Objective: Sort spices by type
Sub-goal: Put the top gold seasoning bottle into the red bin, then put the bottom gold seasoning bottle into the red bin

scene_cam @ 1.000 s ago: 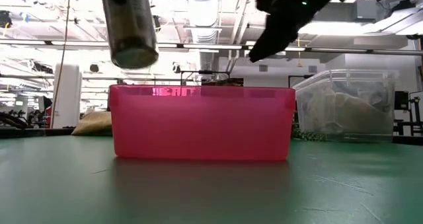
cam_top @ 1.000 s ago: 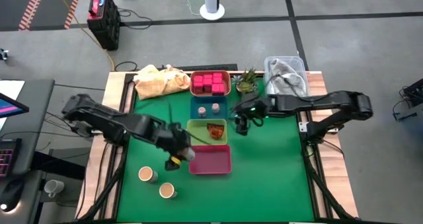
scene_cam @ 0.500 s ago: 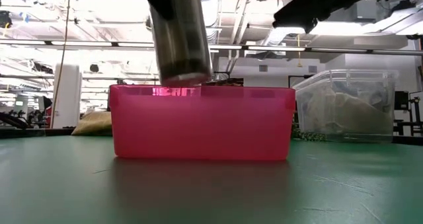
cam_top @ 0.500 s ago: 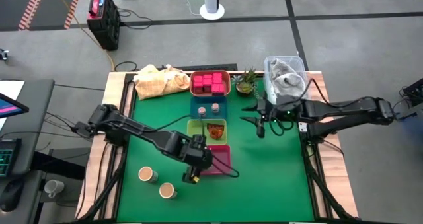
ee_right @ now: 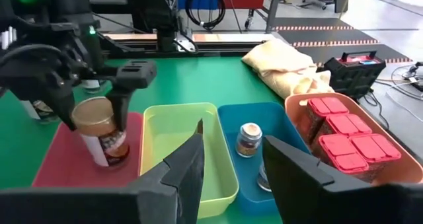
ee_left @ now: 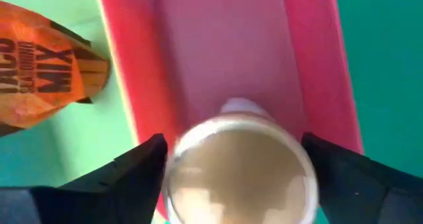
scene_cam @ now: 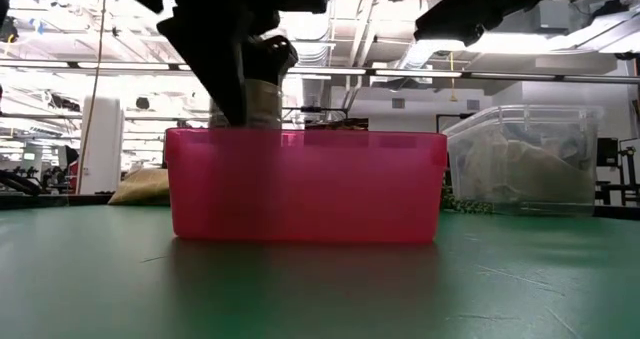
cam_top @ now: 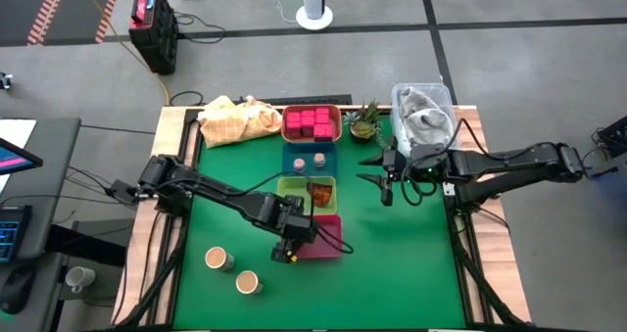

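Note:
A round tan-topped jar (ee_right: 99, 135) stands tilted in the pink tray (cam_top: 331, 242), its bottom on the tray floor. My left gripper (cam_top: 292, 242) is above it, pointing steeply down, with a finger on either side of the jar's top (ee_left: 241, 164). My right gripper (cam_top: 384, 180) hovers open and holding nothing, right of the row of trays. Two more tan-topped jars (cam_top: 217, 260) (cam_top: 247, 282) stand on the green mat at the near left. The orange packet (cam_top: 318, 192) lies in the green tray, small shakers (cam_top: 310, 161) in the blue tray, pink-red cubes (cam_top: 312, 122) in the far tray. My left gripper's fingers (ee_right: 122, 95) flank the jar's lid from above. The jar looks blurred between them in the left wrist view. I cannot tell whether they touch it.
The trays run in a line from the far edge toward the middle. A small potted plant (cam_top: 365, 119), a clear plastic bin (cam_top: 424, 112) and a yellow cloth bag (cam_top: 238, 119) sit along the far edge. Bare green mat lies to the right and near the front.
My left gripper has carried the jar toward the table's right and down, from above the pink tray's left end into the tray, where the jar now stands behind the tray's wall. My right gripper has drawn back toward the table's right edge and then kept still.

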